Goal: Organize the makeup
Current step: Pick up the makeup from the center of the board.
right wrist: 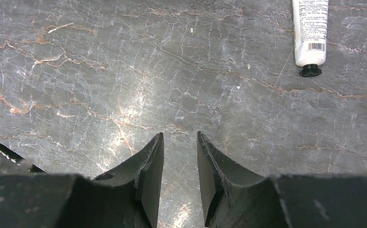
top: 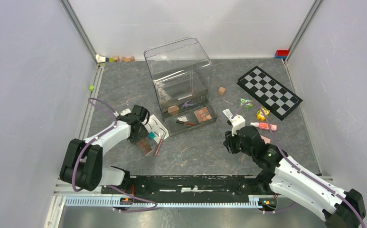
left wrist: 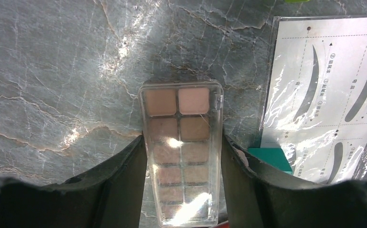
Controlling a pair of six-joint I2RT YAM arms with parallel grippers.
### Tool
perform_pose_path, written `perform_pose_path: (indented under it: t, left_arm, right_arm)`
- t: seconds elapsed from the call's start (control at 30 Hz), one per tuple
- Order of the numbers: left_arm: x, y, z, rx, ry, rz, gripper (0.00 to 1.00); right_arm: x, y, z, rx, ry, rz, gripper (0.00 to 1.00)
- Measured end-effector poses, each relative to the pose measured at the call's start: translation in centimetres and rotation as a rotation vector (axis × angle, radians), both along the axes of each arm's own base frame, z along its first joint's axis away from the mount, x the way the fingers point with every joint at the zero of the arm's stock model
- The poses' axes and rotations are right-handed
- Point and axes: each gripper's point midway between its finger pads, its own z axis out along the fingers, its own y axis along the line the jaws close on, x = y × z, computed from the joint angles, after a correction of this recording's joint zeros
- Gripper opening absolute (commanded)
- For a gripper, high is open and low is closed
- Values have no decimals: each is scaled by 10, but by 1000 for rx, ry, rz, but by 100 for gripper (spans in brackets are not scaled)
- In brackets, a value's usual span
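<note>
My left gripper (left wrist: 182, 137) is shut on a clear eyeshadow palette (left wrist: 181, 114) of brown shades, its fingers pressed on both long sides. In the top view it (top: 145, 138) sits left of the organiser's tray. The white eyebrow card (left wrist: 328, 95) lies just to the right, and a thin pink pencil (top: 159, 144) lies beside it. My right gripper (right wrist: 180, 135) is slightly open and empty over bare table, seen at centre right in the top view (top: 229, 138). A white tube (right wrist: 309, 33) lies ahead of it. The pink tube (top: 264, 126) lies further right.
A tall clear organiser (top: 179, 76) stands at the centre; its front tray (top: 212, 121) holds a peach sponge (top: 173, 110), lilac scissors (top: 189, 103), a palette (top: 202, 114) and a brush (top: 186, 123). The checkerboard (top: 268, 92), a small green toy (top: 244, 102) and a brown cube (top: 222, 90) lie to the right.
</note>
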Motion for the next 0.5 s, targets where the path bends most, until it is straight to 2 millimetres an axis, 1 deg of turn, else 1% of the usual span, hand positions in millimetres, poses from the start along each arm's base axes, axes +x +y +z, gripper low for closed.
perform_pose_path:
  t: [0.1, 0.17, 0.27, 0.37, 0.5]
  left_arm:
    - [-2, 1, 2, -3, -9, 0, 42]
    - [-7, 3, 8, -3, -21, 2, 42]
    - [-10, 6, 32, -22, -114, 7, 42]
    - [-7, 6, 65, -66, -258, 12, 40]
    - [-12, 5, 97, -111, -369, 8, 30]
  right_arm:
    - [-1, -1, 1, 0, 0, 0, 38]
    - [-1, -1, 3, 6, -7, -1, 38]
    - [-1, -1, 7, 16, -17, -3, 38]
    - [-2, -2, 11, 30, -27, -5, 38]
    - [-3, -2, 18, 57, -39, -12, 38]
